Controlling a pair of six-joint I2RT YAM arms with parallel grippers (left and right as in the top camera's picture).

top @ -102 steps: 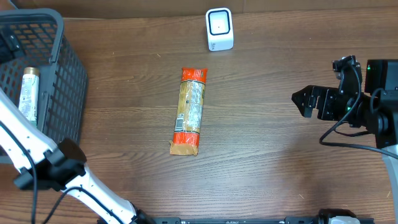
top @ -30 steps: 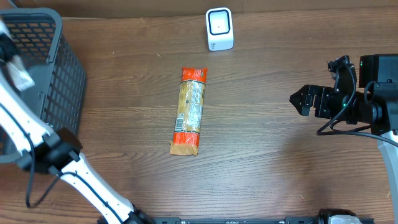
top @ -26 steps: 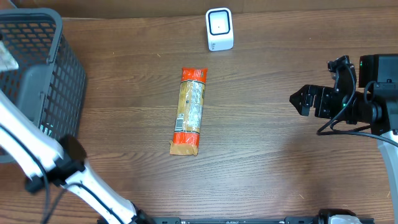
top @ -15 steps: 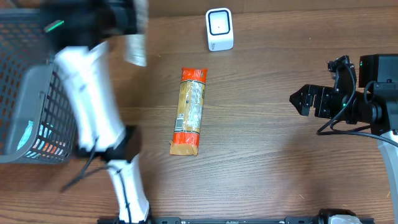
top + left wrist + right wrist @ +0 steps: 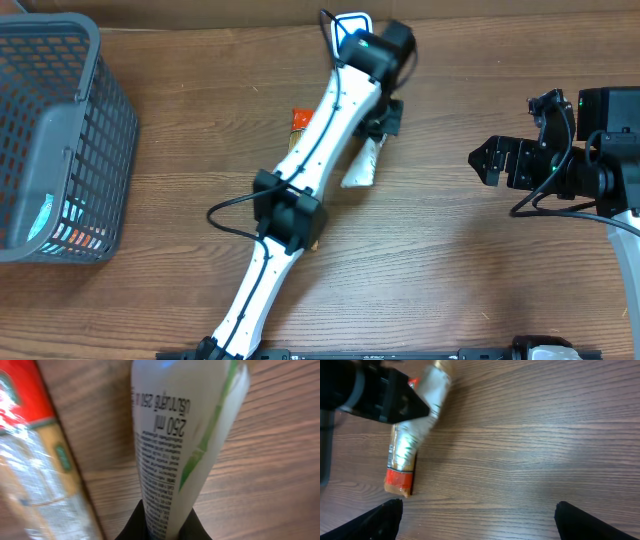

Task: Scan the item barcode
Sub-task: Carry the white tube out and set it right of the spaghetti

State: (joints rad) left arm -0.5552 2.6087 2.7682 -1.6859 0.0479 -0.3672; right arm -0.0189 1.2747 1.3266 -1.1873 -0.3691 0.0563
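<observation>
Currently L tool [image 5: 165, 532] tight on tube [image 5: 175, 445]

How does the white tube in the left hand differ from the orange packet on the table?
The white tube is gripped in the shut left hand; the orange packet lies free on the table. The tube is white with black print and a green sprig; the packet has red-orange ends and a tan middle. The tube slants at an angle to the packet. Both are long, slim and close together.

Soft, even light; the tube [image 5: 175, 435] blurs close-up.
</observation>
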